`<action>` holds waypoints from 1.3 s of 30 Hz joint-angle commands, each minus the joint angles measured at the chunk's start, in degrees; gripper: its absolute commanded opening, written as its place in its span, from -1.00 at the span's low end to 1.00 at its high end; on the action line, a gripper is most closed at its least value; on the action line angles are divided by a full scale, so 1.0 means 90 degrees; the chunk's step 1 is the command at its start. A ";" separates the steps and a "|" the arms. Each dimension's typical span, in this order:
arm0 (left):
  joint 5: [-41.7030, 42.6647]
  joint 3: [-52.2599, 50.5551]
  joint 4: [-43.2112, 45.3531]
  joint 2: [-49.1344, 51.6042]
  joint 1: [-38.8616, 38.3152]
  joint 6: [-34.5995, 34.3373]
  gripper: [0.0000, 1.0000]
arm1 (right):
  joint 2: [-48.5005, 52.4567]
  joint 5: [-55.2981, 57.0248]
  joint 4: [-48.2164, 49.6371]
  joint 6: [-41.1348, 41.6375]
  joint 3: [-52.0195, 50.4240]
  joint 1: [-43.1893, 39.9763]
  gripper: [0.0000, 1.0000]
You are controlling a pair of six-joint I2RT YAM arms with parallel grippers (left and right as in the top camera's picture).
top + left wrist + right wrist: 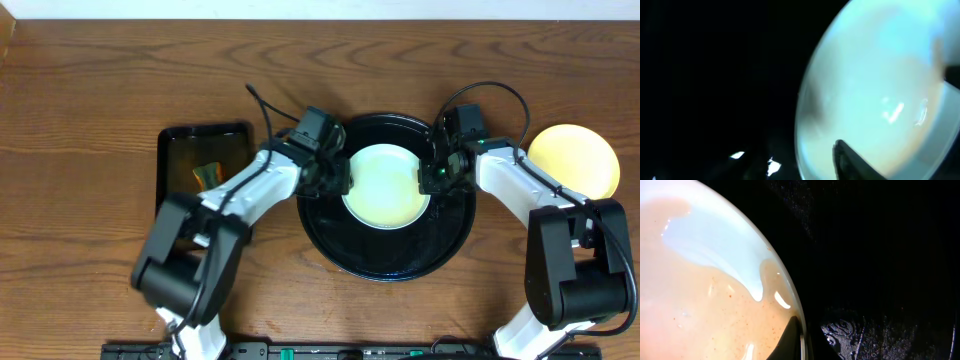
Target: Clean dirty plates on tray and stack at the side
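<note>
On a wooden table, a green plate was seen in the round tray, a yellow plate beside it. The right gripper was closed; the left gripper's state could not be told.

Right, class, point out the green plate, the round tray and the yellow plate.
green plate (385, 185), overhead view, the middle of its face.
round tray (385, 258), overhead view, bare black floor on the robot's side.
yellow plate (572, 160), overhead view, its middle.

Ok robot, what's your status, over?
Right gripper shut at right rim of green plate; left gripper at left rim, jaws unclear. Plate in round tray. Yellow plate aside. Nothing in the way.
</note>
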 commanded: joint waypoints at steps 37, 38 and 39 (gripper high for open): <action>0.0253 -0.0221 0.0393 0.0452 0.0083 0.0661 -0.85 | 0.0721 -0.3973 0.0763 -0.1870 -0.0663 -0.0991 -0.59; 0.0253 -0.0221 0.0410 0.0452 0.0053 0.0678 -0.85 | 0.0799 -0.4029 0.0855 -0.1943 -0.0675 -0.0976 -0.61; 0.0253 -0.0221 0.0425 0.0452 0.0022 0.0690 -0.85 | 0.0862 -0.4114 0.0925 -0.1943 -0.0675 -0.0976 -0.64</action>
